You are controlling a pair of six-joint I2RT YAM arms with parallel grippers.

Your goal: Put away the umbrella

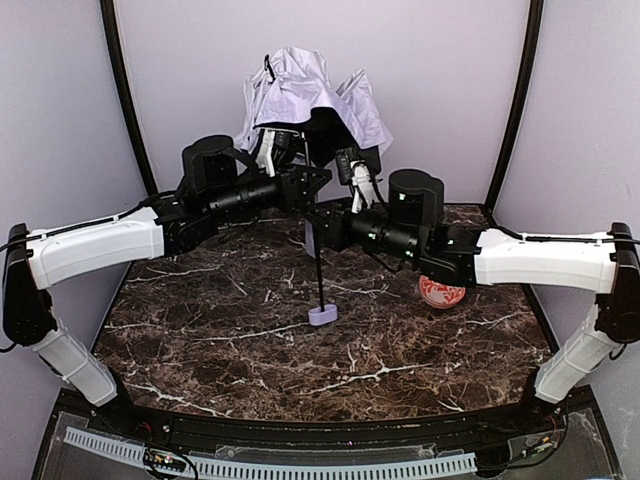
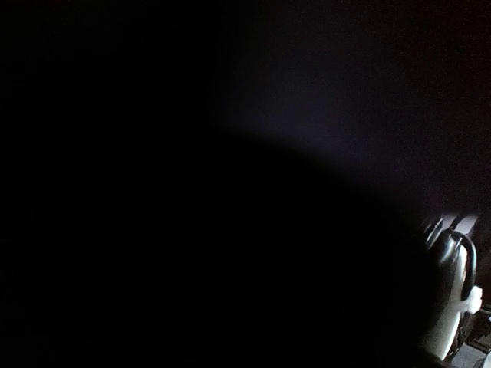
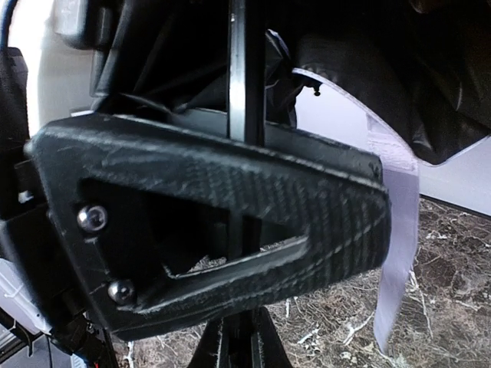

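The umbrella (image 1: 310, 100) stands upright at the middle of the table (image 1: 200, 320); its long axis runs vertically, with the small handle (image 1: 322, 315) down on the marble and the canopy at the top, drooping and half collapsed, pale side out.

The thin shaft (image 1: 319, 275) looks fully drawn out between them; a pale strap (image 3: 399, 253) hangs beside it.

The right gripper (image 1: 322, 222) meets the shaft just under the canopy; in the right wrist view the shaft passes straight behind the near finger (image 3: 215, 222) and comes out below it, so I judge this hand clamped on the shaft and keeping the umbrella upright.

The left gripper (image 1: 310, 182) reaches in under the folds of fabric; its own camera shows almost only darkness, so I cannot tell what its fingers, mostly closed and still closing, touch.

The step in hand seems to be the closing down of the umbrella: canopy slack, shaft not yet shortened.

The next move probably calls for the left gripper to close on the shaft under the canopy while the right lets go; any sideways push could tip the handle off its spot or bend the shaft.

A red bowl (image 1: 440, 292) sits partly hidden under the right arm, apart from the handle.
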